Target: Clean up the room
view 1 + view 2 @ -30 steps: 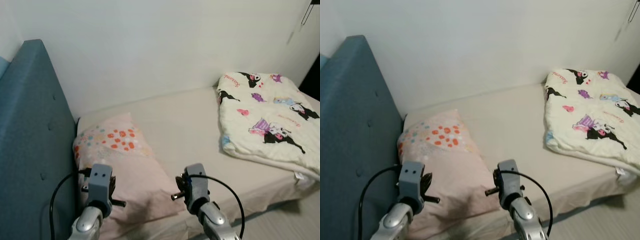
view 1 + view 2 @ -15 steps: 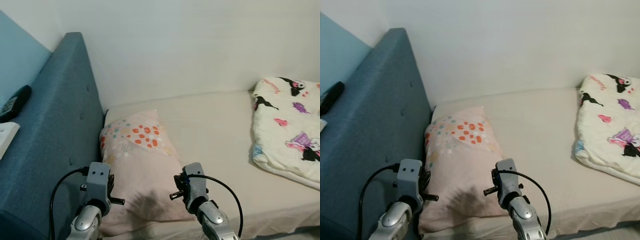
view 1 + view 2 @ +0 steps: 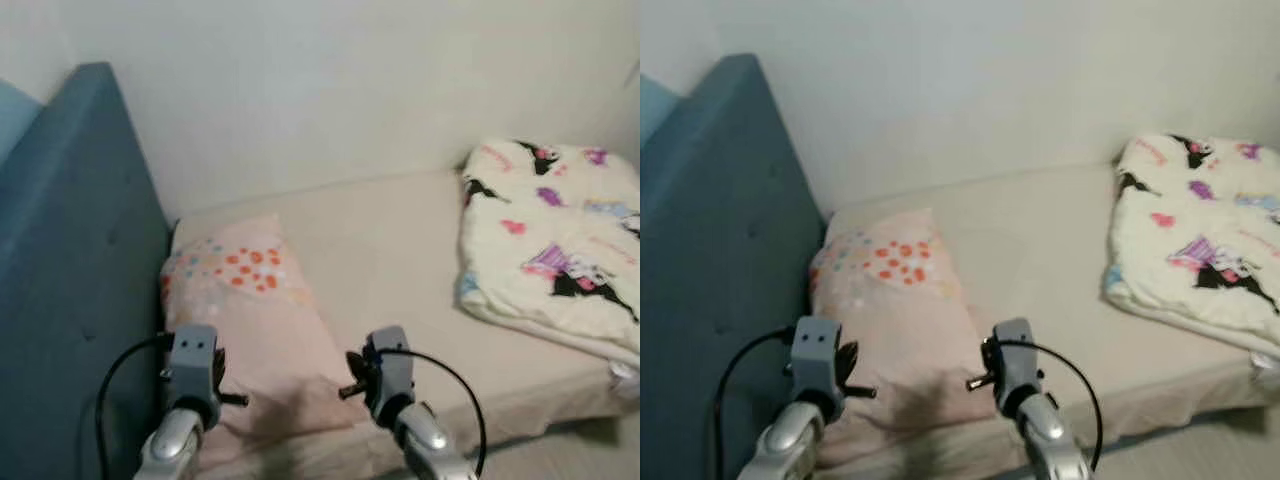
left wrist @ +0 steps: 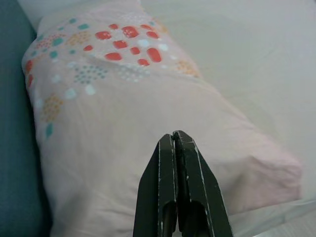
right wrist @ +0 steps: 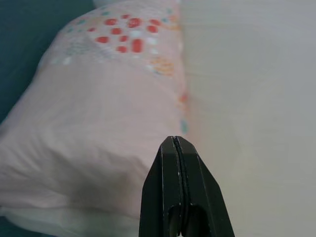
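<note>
The pink pillow (image 3: pixel 250 330) lay on the bed (image 3: pixel 400 250), right up against the blue headboard (image 3: pixel 70 300). It had orange and blue dots at the end far from the jaws. The plain pink end sat just in front of both pairs of jaws and a little below them.

The left gripper (image 4: pixel 175 140) hung over the near part of the pillow, on the headboard side. Its two black fingers were pressed flat together with nothing between them. The right gripper (image 5: pixel 177 145) hung over the pillow's other edge, where pillow met bare sheet. Its fingers were pressed together too, and empty.

Past the right jaws, well apart from them, a folded cartoon blanket (image 3: pixel 555 240) sat at the far end of the bed.

The robot looked like it was just getting close, and the pillow was probably the first thing to tidy. To do it well, both pairs of jaws would need to spread wide first. Then they should come down at the two sides of the soft pillow and pinch plenty of cloth, so it would not slip.

The head pictures were blurry. The blanket ran off the picture's side, and the floor hardly showed.
</note>
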Tool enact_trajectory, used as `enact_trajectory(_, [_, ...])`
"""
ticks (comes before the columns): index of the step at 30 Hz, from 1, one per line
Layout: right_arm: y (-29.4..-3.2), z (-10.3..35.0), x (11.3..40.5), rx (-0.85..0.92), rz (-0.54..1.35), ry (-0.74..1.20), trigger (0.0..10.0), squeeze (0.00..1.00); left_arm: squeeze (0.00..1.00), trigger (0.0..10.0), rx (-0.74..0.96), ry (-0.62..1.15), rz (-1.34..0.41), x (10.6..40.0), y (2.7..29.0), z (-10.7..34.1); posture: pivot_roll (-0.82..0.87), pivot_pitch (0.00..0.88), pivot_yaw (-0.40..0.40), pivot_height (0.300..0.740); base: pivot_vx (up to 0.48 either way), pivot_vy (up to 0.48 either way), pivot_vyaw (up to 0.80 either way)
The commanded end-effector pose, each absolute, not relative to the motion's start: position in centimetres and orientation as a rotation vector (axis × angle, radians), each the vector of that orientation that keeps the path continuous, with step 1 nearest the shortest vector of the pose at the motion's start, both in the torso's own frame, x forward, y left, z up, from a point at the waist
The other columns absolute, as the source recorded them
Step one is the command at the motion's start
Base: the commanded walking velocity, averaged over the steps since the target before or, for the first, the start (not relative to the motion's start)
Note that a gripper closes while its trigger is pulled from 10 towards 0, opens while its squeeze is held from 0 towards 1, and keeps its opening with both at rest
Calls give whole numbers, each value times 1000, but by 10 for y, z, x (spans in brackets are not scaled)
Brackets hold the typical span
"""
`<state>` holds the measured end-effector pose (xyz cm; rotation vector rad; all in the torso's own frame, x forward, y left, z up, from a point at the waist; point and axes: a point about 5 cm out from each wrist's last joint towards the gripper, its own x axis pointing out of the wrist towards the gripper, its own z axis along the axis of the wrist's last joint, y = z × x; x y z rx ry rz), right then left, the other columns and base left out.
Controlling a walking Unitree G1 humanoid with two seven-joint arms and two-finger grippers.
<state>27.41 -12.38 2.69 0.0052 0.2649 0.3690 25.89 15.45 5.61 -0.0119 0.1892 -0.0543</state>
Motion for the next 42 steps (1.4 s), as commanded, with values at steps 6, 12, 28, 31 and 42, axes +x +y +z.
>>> enact_trajectory(6, [-118,24,269,27,385,271,10000,0,0,10000,2,225,-44,256,158,53,-14,73,-30,737,0,-480,0])
enact_trajectory(12, [-118,23,268,34,384,273,10000,0,0,10000,86,274,-105,257,156,50,-12,75,-27,737,0,0,0])
enact_trajectory(28, [-117,23,267,51,380,275,10000,0,0,10000,80,242,-82,259,159,56,-8,82,-21,737,0,138,0])
enact_trajectory(31, [-117,24,267,52,382,270,10000,0,0,10000,70,218,-83,258,158,58,-10,84,-21,737,0,0,0])
enact_trajectory(42, [-118,25,269,54,381,269,10000,0,0,10000,70,245,-57,256,158,58,-5,91,-27,737,0,-125,0])
